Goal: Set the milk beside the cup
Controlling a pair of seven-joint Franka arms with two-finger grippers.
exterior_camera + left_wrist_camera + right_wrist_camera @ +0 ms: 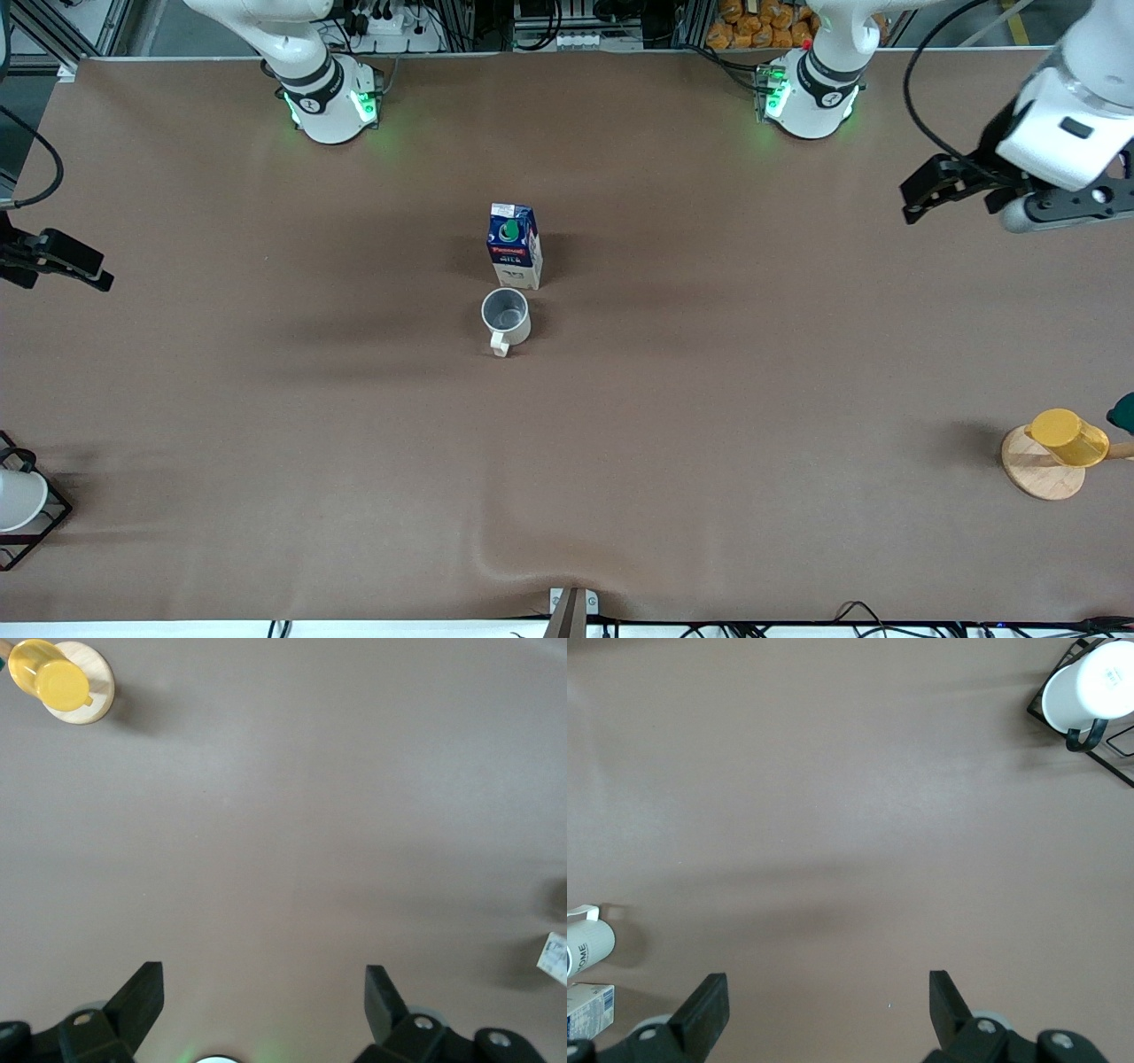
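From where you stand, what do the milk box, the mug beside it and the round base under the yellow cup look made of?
Milk: printed carton board, likely; flat folded faces, slightly glossy, plastic-looking green cap.
Mug: probably glazed ceramic; smooth cream outside, grey inside.
Base: wood, pale and matt, by its colour.
Yellow cup: likely plastic; even, bright colour.

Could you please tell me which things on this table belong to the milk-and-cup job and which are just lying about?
Belong to the job:
- milk, upright mid-table
- cup, just nearer the front camera than the milk

Lying about:
- yellow cup on its wooden base
- white cup in its wire frame
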